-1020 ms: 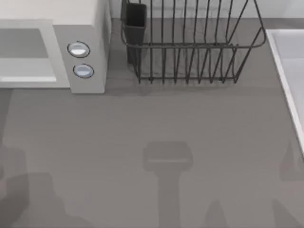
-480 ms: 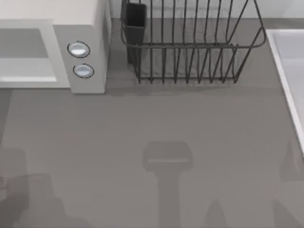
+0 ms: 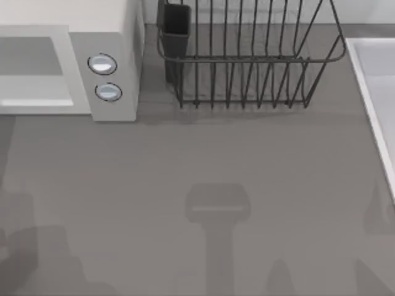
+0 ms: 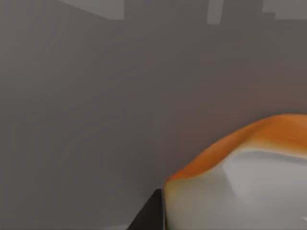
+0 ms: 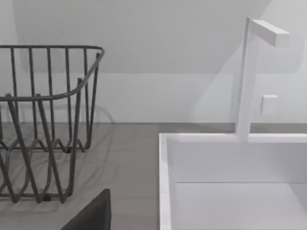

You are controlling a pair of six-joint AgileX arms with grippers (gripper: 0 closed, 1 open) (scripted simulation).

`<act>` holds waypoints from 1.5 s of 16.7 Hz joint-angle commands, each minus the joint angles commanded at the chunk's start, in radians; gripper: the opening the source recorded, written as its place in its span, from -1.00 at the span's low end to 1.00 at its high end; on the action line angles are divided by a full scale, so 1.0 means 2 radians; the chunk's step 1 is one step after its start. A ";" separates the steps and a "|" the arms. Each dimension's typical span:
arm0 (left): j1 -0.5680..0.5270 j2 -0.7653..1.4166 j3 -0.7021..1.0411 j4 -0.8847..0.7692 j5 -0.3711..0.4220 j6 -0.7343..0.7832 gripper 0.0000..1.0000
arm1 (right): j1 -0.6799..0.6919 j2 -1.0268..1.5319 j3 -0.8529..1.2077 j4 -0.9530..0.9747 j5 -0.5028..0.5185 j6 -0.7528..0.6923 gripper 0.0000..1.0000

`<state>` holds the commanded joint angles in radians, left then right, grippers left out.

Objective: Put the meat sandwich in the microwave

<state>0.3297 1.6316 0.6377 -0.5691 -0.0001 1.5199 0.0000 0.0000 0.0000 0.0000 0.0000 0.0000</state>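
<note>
The white microwave (image 3: 105, 77) stands at the back left of the table, two round knobs on its pale grey panel and a grey window to their left. The meat sandwich (image 4: 240, 153) shows as an orange-brown bun, very close in the left wrist view, with the grey table far behind it. One dark finger (image 4: 146, 215) of my left gripper lies against its side, so the gripper is shut on it. My right gripper (image 5: 91, 215) shows as a dark edge in the right wrist view, near the rack and sink.
A dark wire dish rack (image 3: 247, 61) with a dark cup (image 3: 176, 24) stands at the back middle, just right of the microwave. A white sink (image 3: 376, 92) with a tap (image 5: 249, 76) runs along the table's right edge. Arm shadows lie on the grey tabletop (image 3: 216, 154).
The shadows at the table's front left have shifted slightly. The microwave, the rack and the sink have not moved.
</note>
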 joint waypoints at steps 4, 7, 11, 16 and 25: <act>0.000 0.000 0.000 0.000 0.000 0.000 -1.00 | 0.000 0.000 0.000 0.000 0.000 0.000 1.00; -0.001 -0.037 0.029 -0.066 -0.001 -0.014 -1.00 | 0.000 0.000 0.000 0.000 0.000 0.000 1.00; -0.001 -0.064 0.078 -0.145 0.000 -0.013 -1.00 | 0.000 0.000 0.000 0.000 0.000 0.000 1.00; -0.002 -0.111 0.149 -0.270 0.000 -0.017 -1.00 | 0.000 0.000 0.000 0.000 0.000 0.000 1.00; -0.003 -0.113 0.163 -0.269 0.001 -0.028 -1.00 | 0.000 0.000 0.000 0.000 0.000 0.000 1.00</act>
<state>0.3234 1.4063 0.9632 -1.1077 0.0013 1.4633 0.0000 0.0000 0.0000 0.0000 0.0000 0.0000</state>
